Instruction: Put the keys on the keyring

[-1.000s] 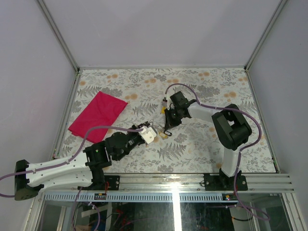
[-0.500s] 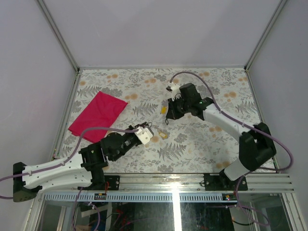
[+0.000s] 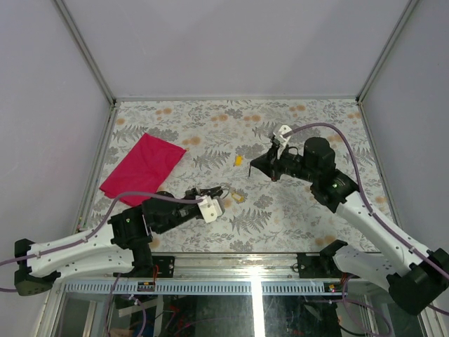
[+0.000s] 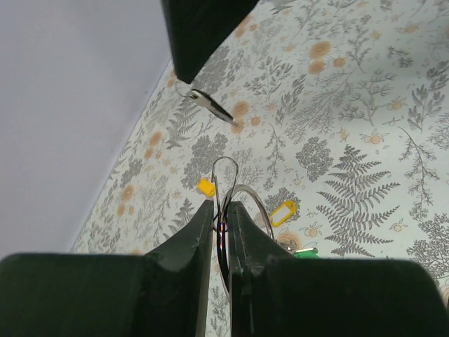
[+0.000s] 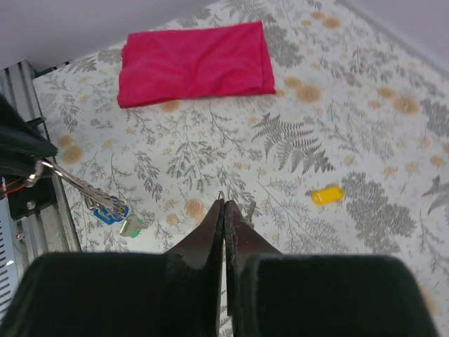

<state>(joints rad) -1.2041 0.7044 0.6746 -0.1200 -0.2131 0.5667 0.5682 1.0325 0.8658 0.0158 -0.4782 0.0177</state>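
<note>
— While the left gripper is viewed at lower centre of its wrist frame, what is gripped?
— The keyring is pinched between shut fingers, with tagged keys hung beside it.
— And the right gripper?
— A single key is clamped, upper left there.

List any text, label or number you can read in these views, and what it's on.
None can be read in any view.
yellow tag: no print visible.
blue tag and green tag: too small to tell.
red cloth: plain, no label showing.
</note>
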